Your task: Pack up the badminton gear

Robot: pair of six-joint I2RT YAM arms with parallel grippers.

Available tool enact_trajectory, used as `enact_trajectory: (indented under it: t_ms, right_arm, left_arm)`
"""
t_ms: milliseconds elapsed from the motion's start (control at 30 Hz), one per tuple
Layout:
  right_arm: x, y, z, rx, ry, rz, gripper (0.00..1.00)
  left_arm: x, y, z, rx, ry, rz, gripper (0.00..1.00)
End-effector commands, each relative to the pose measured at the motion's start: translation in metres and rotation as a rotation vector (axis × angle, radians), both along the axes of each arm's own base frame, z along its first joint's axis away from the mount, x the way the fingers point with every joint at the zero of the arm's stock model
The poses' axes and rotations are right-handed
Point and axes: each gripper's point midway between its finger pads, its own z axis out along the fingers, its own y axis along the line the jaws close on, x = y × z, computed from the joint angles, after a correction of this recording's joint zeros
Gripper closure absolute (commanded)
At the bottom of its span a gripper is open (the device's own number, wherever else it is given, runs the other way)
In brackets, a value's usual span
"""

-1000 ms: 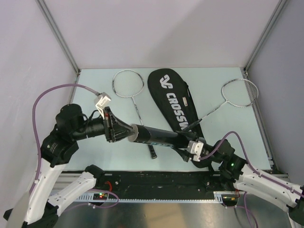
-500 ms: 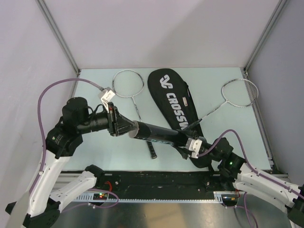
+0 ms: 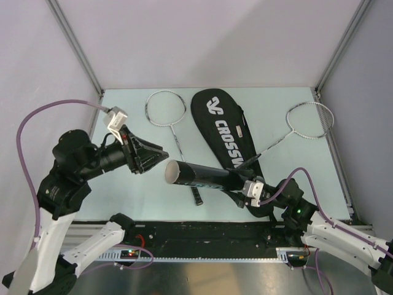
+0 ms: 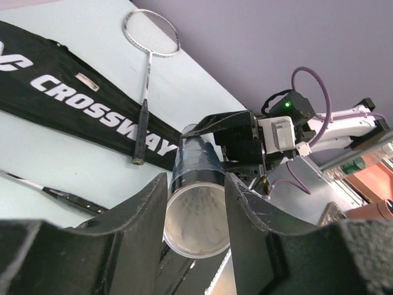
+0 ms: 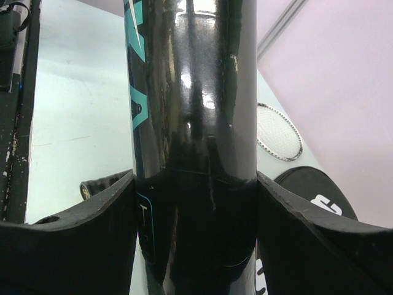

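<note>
My right gripper (image 3: 245,184) (image 5: 195,184) is shut on the black tube (image 3: 206,177) (image 5: 190,92) near its closed end and holds it above the table, open mouth pointing left. In the left wrist view the tube's (image 4: 196,160) pale inside shows faint white feathers deep down. My left gripper (image 3: 161,157) (image 4: 195,184) stands open and empty a short way left of that mouth. The black CROSSWAY bag (image 3: 224,129) (image 4: 73,104) lies flat behind. One silver racquet (image 3: 166,109) lies left of the bag. The other racquet (image 3: 310,120) (image 4: 150,34) rests its handle on the bag.
Grey walls and metal posts close the table (image 3: 288,166) on three sides. The left racquet's black handle (image 3: 196,195) ends under the tube near the front edge. Purple cables arc over both arms.
The left gripper has drawn back to the left, away from the tube's mouth, and its jaws have widened. The right gripper and tube have barely moved.
</note>
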Motion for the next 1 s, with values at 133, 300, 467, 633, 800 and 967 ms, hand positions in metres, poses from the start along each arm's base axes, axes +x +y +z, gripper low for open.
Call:
enact_trajectory:
  t_ms: [133,300,467,633,800,967]
  right_arm:
    - [-0.002,-0.003,0.059,0.156,-0.085,0.001,0.99]
    - [0.000,-0.005,0.062,0.170,-0.080,-0.010,0.99]
    - [0.001,-0.005,0.064,0.178,-0.077,-0.017,0.99]
    - [0.001,-0.005,0.065,0.181,-0.075,-0.014,0.99]
    - [0.002,-0.003,0.064,0.179,-0.074,-0.013,1.00]
    - [0.003,0.001,0.064,0.180,-0.072,-0.003,1.00]
  left_arm:
    - [0.001,0.020,-0.006,0.038,-0.038,0.104,0.53]
    - [-0.001,0.017,-0.020,0.045,0.002,0.086,0.54]
    - [-0.002,0.012,-0.032,0.051,0.049,0.057,0.56]
    - [-0.002,0.008,-0.040,0.058,0.078,0.038,0.58]
    - [0.002,0.003,-0.050,0.061,0.110,0.023,0.60]
    - [0.004,-0.005,-0.059,0.060,0.143,-0.013,0.69]
